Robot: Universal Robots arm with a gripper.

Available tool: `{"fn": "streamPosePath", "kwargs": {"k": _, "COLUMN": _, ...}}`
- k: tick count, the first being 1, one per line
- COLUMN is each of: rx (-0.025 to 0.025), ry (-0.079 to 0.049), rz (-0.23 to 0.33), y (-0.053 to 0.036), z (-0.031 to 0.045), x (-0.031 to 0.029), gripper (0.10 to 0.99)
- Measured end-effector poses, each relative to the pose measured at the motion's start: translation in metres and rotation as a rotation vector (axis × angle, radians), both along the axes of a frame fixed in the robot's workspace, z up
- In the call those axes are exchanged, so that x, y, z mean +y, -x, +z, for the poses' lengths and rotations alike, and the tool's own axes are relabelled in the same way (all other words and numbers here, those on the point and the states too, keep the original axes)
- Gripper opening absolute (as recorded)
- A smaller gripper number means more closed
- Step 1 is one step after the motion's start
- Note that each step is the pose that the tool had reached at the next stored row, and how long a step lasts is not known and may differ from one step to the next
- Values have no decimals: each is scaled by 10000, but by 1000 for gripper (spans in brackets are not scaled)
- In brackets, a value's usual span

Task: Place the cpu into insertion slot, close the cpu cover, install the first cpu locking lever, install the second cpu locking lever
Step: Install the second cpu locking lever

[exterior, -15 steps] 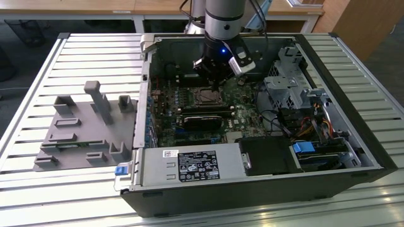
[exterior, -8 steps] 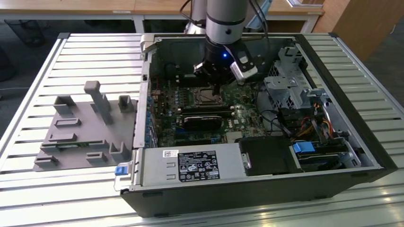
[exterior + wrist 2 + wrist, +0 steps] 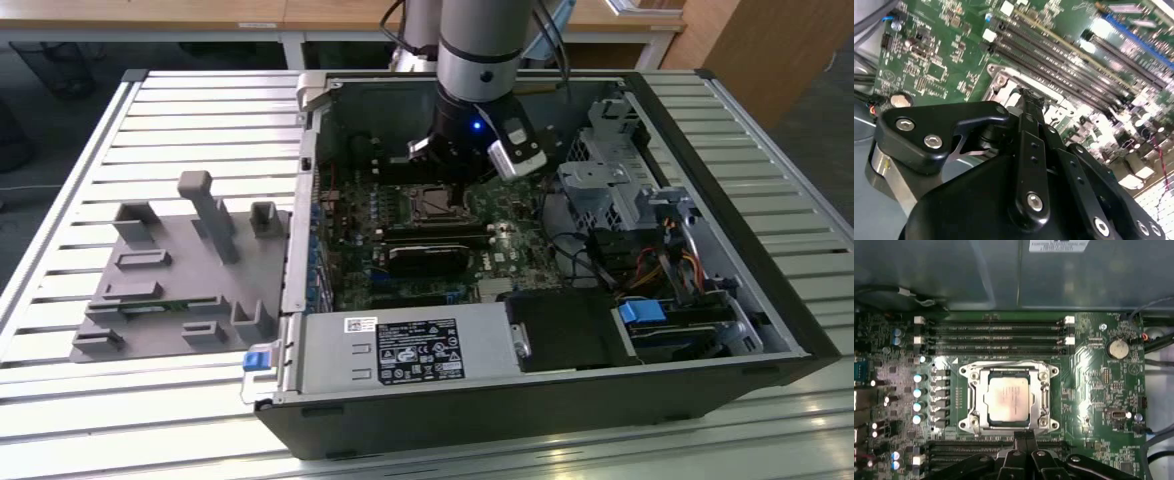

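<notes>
Motherboard point(image 3: 1094, 390): cpu point(image 3: 1008, 398) seemingly seated, cover point(image 3: 1009, 371) closed.

open computer case point(image 3: 694, 330) on slatted table point(image 3: 200, 110) | green motherboard point(image 3: 1094, 390) inside, memory slots point(image 3: 994, 335), coin battery point(image 3: 1117, 348) | power supply point(image 3: 400, 350) along near wall | grey fixture block point(image 3: 174, 290) beside case, exterior view's left

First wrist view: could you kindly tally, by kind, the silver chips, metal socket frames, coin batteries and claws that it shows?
Silver chip: 1
Metal socket frame: 1
Coin battery: 1
Claw: 1
Total: 4
</notes>
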State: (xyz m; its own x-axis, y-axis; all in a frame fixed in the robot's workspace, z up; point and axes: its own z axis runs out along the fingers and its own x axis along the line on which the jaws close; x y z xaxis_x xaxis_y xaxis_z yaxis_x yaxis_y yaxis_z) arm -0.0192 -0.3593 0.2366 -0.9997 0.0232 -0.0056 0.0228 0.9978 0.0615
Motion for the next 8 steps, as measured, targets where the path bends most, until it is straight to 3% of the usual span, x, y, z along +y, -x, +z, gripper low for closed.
{"fn": "streamPosePath", "kwargs": {"k": 8, "rx": 2, "ry": -1, "rz": 1, "y": 58, "z": -2, "x": -101, "gripper": 106}}
